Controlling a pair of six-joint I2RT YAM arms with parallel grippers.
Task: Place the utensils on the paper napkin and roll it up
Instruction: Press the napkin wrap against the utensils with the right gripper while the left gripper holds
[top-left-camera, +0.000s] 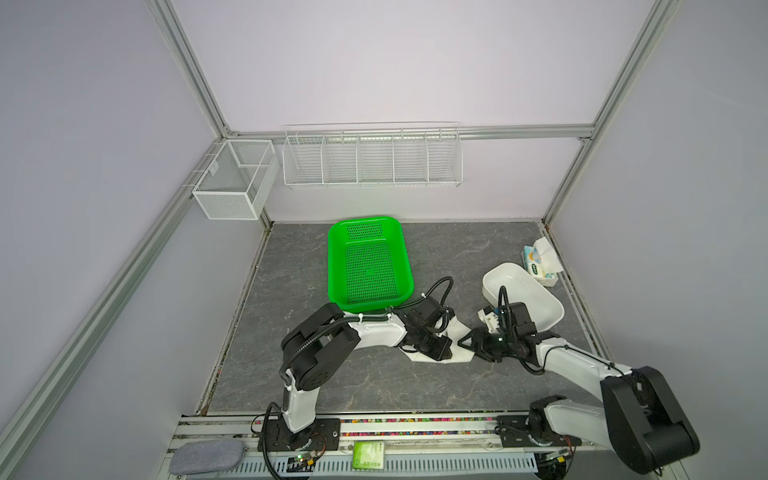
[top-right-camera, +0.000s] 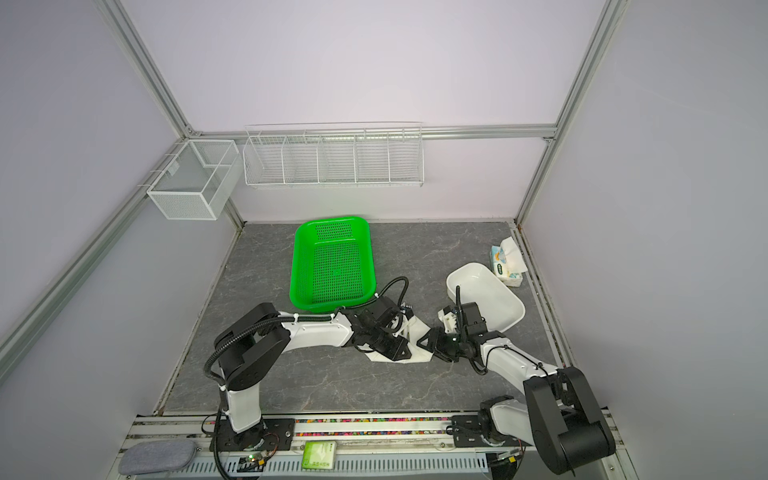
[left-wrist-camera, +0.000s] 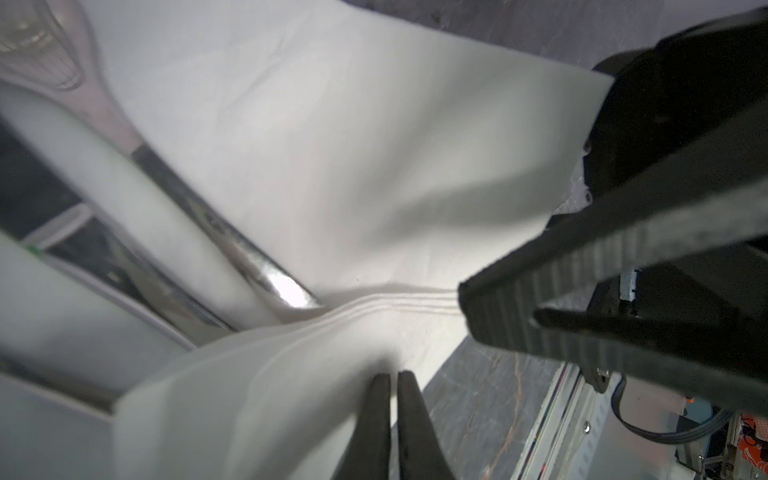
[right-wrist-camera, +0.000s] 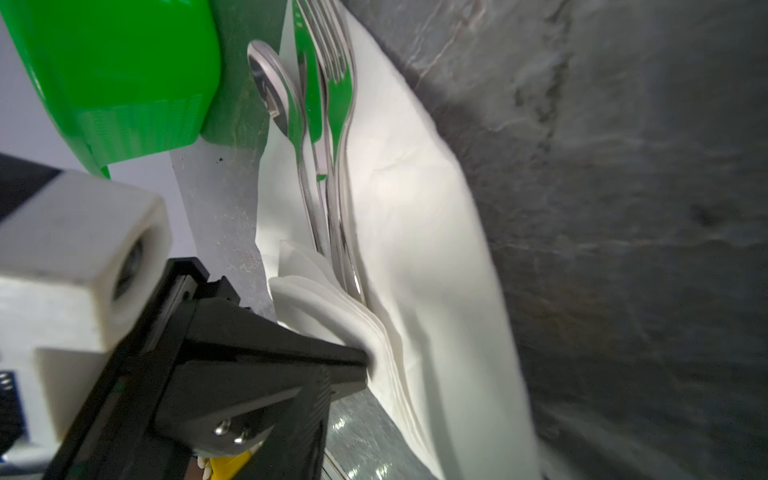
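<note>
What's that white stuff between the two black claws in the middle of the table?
The paper napkin, with the utensils on it, lies between the left gripper and right gripper; the right wrist view shows it best.

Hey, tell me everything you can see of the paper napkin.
The paper napkin is a thin white sheet, softly creased, lying on the grey table beside the green basket. The utensils lie side by side on it. One edge, showing several layers, is folded up over their handles and pinched by the shut left gripper. In both top views the left arm hides much of it.
</note>
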